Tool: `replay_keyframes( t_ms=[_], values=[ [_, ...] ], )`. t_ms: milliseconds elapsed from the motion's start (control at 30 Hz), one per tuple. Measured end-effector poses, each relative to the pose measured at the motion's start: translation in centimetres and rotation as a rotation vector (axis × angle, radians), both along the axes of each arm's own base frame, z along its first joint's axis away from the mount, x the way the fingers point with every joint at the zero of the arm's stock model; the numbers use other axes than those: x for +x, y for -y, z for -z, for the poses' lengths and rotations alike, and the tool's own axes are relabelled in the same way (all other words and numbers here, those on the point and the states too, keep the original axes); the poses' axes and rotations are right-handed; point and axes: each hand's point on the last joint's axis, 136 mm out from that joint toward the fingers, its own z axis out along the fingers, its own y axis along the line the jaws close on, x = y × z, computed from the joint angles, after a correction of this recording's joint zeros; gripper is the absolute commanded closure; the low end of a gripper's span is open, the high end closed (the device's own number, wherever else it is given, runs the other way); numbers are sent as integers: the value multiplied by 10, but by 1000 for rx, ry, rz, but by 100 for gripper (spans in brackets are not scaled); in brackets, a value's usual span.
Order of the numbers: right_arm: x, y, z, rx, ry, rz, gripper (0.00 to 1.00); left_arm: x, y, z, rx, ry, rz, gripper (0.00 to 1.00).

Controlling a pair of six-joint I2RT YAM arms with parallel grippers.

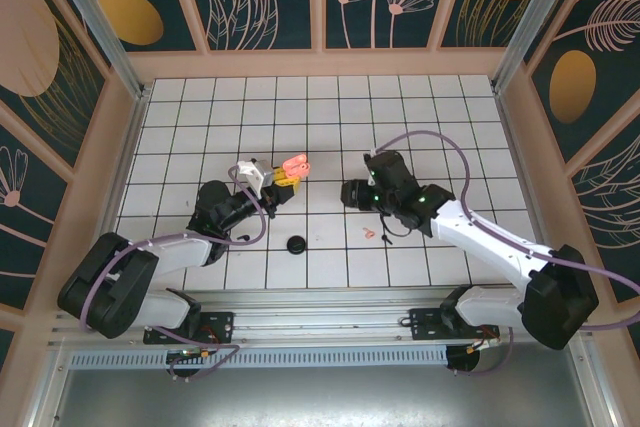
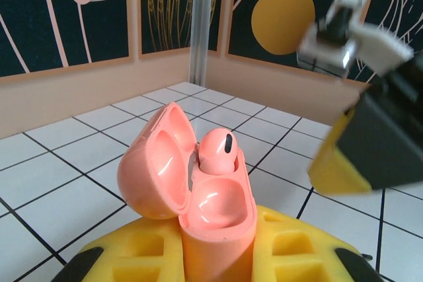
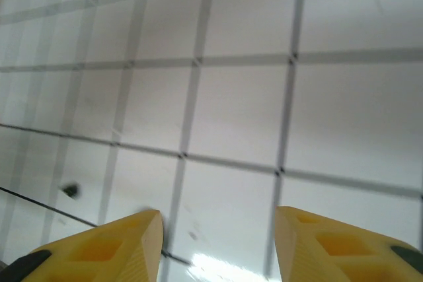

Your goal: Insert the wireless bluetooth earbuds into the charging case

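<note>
My left gripper (image 2: 218, 255) is shut on the base of the salmon-pink charging case (image 2: 215, 209), held upright with its lid hinged open to the left. One pink earbud (image 2: 218, 150) sits in the far slot; the near slot is empty. From above, the case (image 1: 295, 163) sticks out past the left gripper (image 1: 284, 183). A second small pink earbud (image 1: 368, 234) lies on a tile below the right gripper (image 1: 349, 194). In its wrist view my right gripper (image 3: 217, 213) stands open over bare tiles, with nothing between its yellow fingers (image 3: 310, 236).
A black round disc (image 1: 297, 244) lies on the tiles near the front, between the two arms. The right arm's blurred wrist (image 2: 377, 137) hangs close to the case's right. Wooden walls (image 1: 320, 64) ring the tiled floor.
</note>
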Motion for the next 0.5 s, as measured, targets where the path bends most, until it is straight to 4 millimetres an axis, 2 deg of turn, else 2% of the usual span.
replay_keyframes(
  t_ms=[100, 200, 500],
  values=[
    [-21, 20, 33, -69, -124, 44, 55, 0, 0, 2, 8, -7, 0, 91],
    [-34, 32, 51, -112, -195, 74, 57, 0, 0, 4, 13, -12, 0, 91],
    [-39, 52, 88, -185, -302, 132, 62, -1, 0, 5, 15, -16, 0, 91]
  ],
)
